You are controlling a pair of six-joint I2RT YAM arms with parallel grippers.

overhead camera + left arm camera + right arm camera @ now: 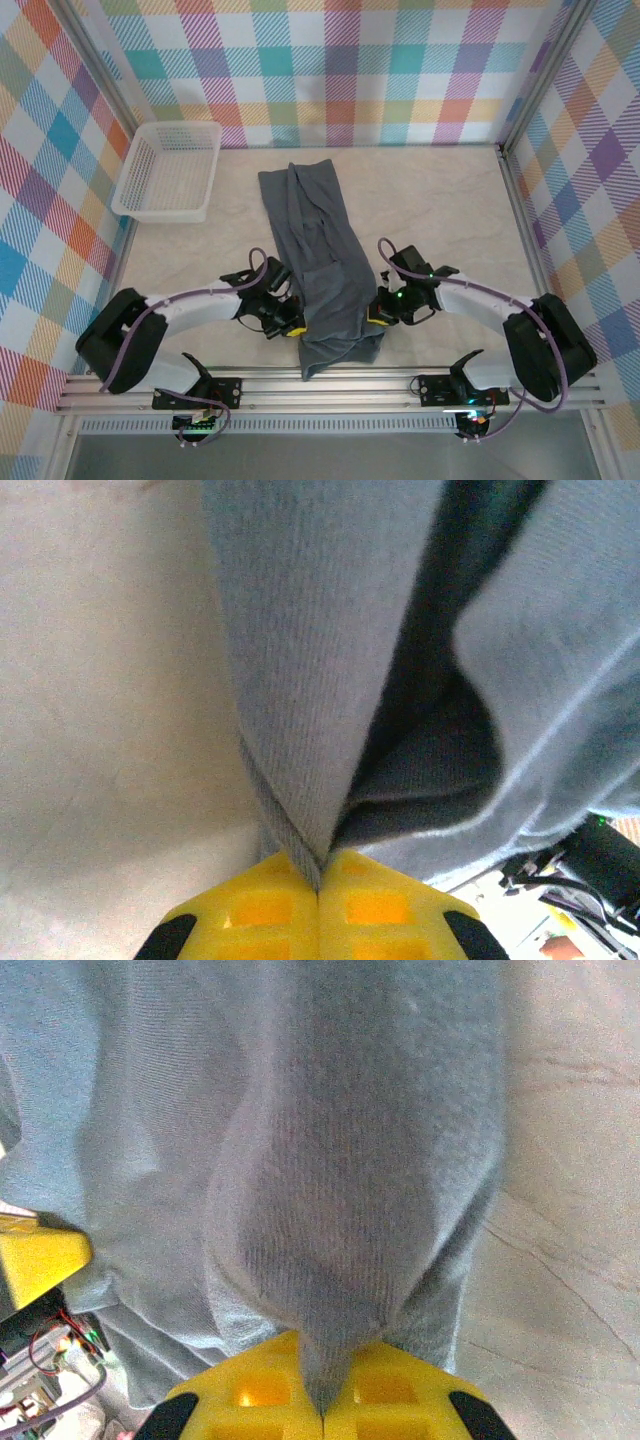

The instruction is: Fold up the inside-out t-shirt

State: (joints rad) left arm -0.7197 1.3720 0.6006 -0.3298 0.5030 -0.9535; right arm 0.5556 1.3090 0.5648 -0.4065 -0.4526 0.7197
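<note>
The inside-out t-shirt (318, 250) lies as a long, narrow dark-grey strip down the middle of the table, its near end bunched by the front edge. My left gripper (292, 326) is shut on the shirt's left edge near that end; in the left wrist view the yellow fingers (262, 910) pinch a fold of grey fabric (300, 680). My right gripper (377, 312) is shut on the shirt's right edge, level with the left one. In the right wrist view a peak of cloth (350, 1240) is drawn down between the yellow fingers (400, 1390).
A white lattice basket (170, 170) stands at the back left, apart from the shirt. Checked walls close in the table on three sides. The metal rail (330, 388) with both arm bases runs along the near edge.
</note>
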